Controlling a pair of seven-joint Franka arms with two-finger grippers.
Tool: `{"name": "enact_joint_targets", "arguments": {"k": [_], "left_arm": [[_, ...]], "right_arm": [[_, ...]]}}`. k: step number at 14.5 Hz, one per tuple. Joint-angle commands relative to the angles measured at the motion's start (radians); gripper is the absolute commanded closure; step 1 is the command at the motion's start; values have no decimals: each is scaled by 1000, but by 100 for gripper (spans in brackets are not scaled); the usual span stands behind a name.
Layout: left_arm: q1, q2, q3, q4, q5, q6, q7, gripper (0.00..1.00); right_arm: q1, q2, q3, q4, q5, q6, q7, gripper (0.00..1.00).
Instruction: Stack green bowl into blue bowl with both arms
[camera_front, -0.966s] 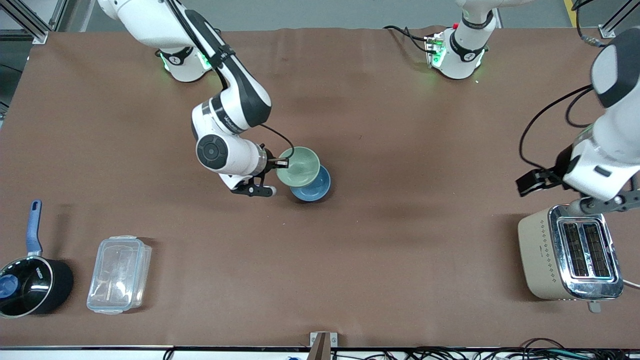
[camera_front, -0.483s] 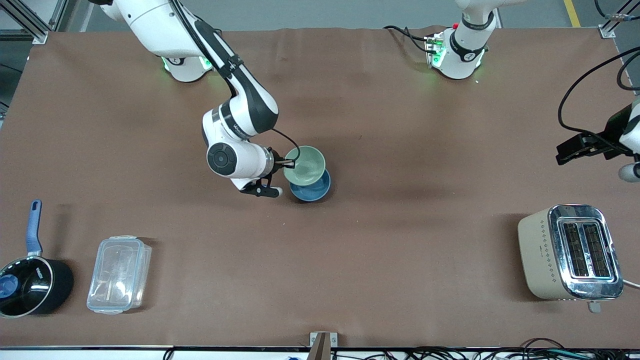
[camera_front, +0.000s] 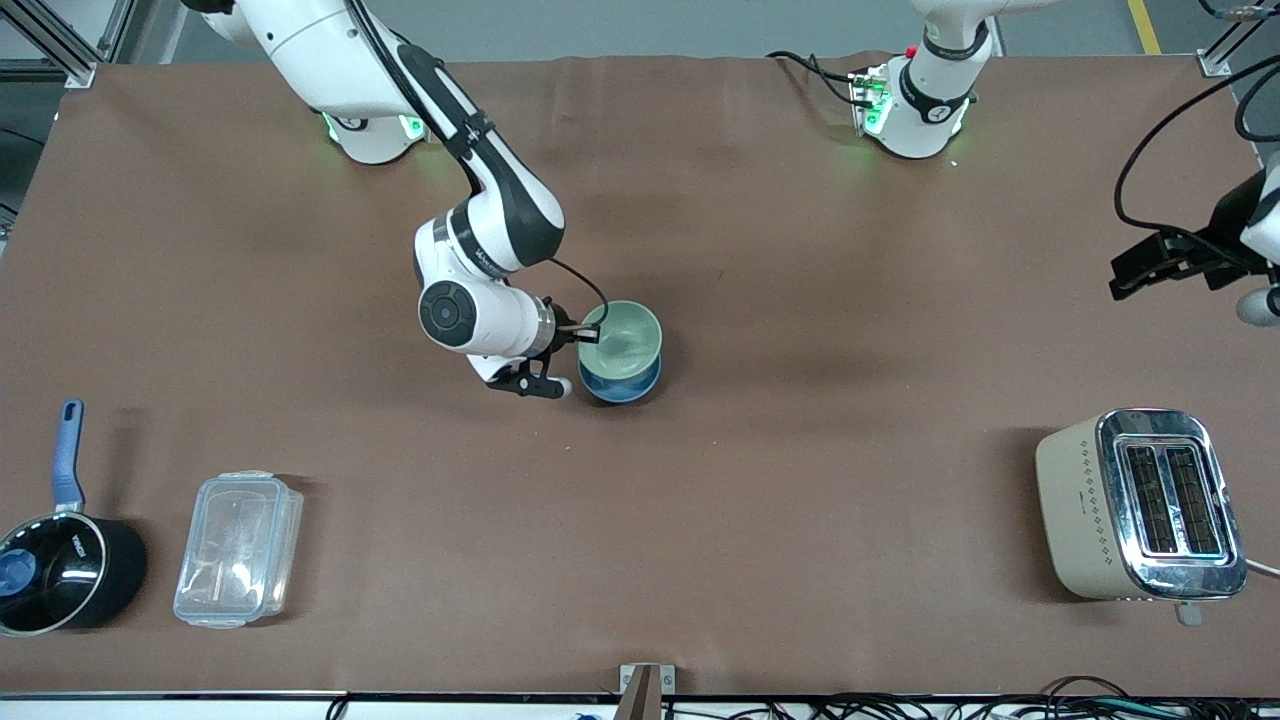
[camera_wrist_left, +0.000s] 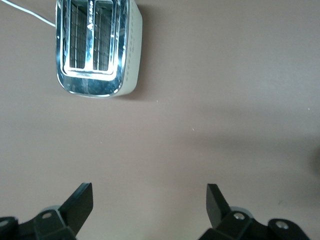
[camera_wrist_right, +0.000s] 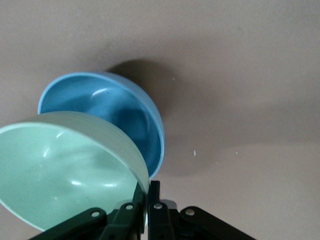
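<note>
Placement is the step in hand, as I judge it: the right gripper (camera_front: 578, 336) pinches the rim of the green bowl (camera_front: 622, 338) at its 9 o'clock edge and holds it directly over the blue bowl (camera_front: 620, 380), which sits mid-surface (camera_front: 800, 500). To do it well, level the tilted green bowl, centre it, lower until it seats, then release. The left gripper (camera_wrist_left: 150, 205) waits with fingers spread wide above bare surface, the toaster (camera_front: 1140, 505) at about 6 o'clock from it. Whether the bowls already touch is hidden; the front view shows only a sliver of blue.
</note>
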Motion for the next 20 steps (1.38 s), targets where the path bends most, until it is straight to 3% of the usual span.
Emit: {"name": "enact_joint_targets", "arguments": {"k": [1, 12, 13, 14, 15, 16, 18, 20], "left_arm": [[-72, -69, 94, -70, -30, 1, 58, 0], [-76, -79, 86, -78, -29, 8, 59, 0], [-76, -79, 86, -78, -30, 8, 59, 0], [-76, -79, 86, -78, -30, 8, 59, 0], [-78, -79, 86, -78, -30, 8, 59, 0], [-79, -79, 86, -76, -29, 8, 59, 0], [-79, -76, 86, -76, -30, 8, 59, 0], [-79, -76, 86, -81, -56, 8, 59, 0]], "right_arm": [[0, 11, -6, 5, 26, 13, 21, 96], [13, 32, -9, 4, 27, 68, 52, 89], [11, 32, -8, 4, 27, 65, 52, 78], [11, 32, -8, 5, 26, 63, 54, 57], [13, 31, -8, 5, 26, 63, 75, 29], [14, 31, -9, 7, 26, 63, 112, 12], [2, -3, -13, 7, 21, 51, 124, 0], [-35, -98, -48, 8, 3, -27, 120, 0]]}}
